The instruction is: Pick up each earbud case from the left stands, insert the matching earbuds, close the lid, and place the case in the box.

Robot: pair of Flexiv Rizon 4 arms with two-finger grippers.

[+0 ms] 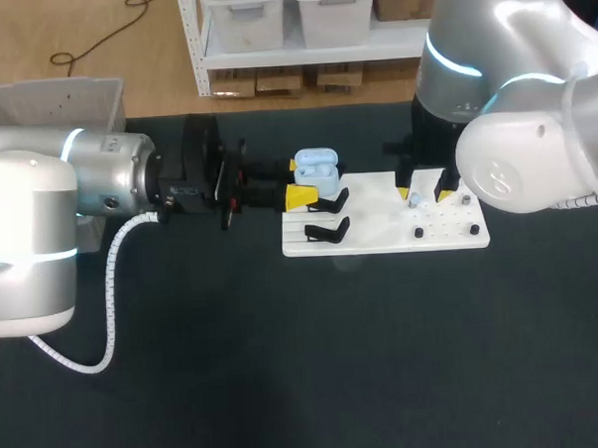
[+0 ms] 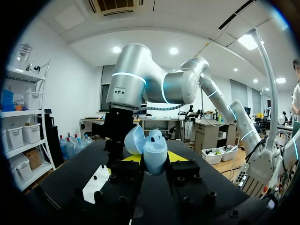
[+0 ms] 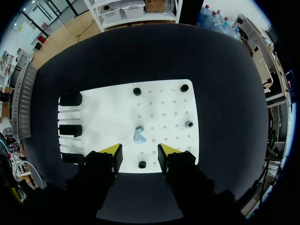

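With our left fingers (image 2: 132, 158) clamped on the open blue earbud case (image 2: 154, 151) over the stands (image 1: 327, 231), we should lower our wide-spread right fingers (image 3: 112, 149) squarely around the earbud (image 3: 139, 136) on the white board (image 3: 164, 105).

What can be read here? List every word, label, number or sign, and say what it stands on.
None: no readable text, label or number shows on the open earbud case, on the white board or on the earbud standing on it.
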